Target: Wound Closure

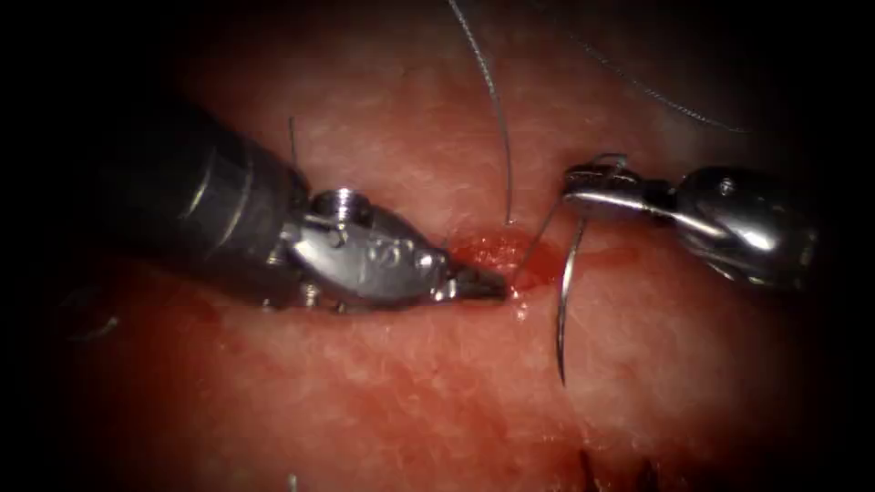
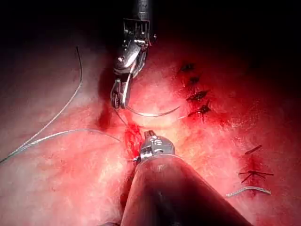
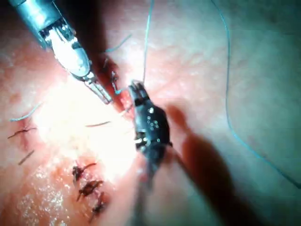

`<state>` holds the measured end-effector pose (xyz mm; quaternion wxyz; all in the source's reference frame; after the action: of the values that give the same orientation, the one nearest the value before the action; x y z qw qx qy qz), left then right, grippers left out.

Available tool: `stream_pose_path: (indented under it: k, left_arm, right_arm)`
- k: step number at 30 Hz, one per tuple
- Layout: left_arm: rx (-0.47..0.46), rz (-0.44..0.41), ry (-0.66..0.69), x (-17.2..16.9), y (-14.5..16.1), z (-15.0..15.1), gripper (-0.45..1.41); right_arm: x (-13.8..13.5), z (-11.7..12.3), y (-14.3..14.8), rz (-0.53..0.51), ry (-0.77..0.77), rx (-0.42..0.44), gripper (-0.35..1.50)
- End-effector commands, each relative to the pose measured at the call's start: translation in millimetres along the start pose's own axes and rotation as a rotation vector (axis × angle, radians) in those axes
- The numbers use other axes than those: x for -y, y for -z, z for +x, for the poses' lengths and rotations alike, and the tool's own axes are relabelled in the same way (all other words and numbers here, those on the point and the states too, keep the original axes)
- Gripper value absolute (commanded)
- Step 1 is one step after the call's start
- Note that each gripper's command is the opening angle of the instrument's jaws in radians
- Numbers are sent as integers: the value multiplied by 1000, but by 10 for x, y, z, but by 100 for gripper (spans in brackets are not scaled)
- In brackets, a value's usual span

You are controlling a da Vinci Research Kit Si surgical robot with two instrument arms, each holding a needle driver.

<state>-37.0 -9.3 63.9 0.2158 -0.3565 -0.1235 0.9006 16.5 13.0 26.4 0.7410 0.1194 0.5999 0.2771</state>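
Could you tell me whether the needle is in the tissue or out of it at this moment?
Out. The needle hangs free above the tissue, held near one end by the right gripper, right of the cut.

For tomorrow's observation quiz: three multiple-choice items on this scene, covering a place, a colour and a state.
1. The needle lies on which side of the cut? A left; B right; C across it.
2. The fluid at the cut: A red; B green.
3. The needle is: A buried in the tissue; B held near one end by the right tool.
B: it hangs right of the cut. A: a red pool by the left tool. B: it hangs free of the tissue, gripped near its end.
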Motion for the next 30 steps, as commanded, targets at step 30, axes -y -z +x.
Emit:
stream_pose_path:
  k: [30]
  left_arm:
    - [489, -145, -87, 7, -102, -78, -45]
  right_arm:
    - [10, -9, -28, -20, 297, -46, -35]
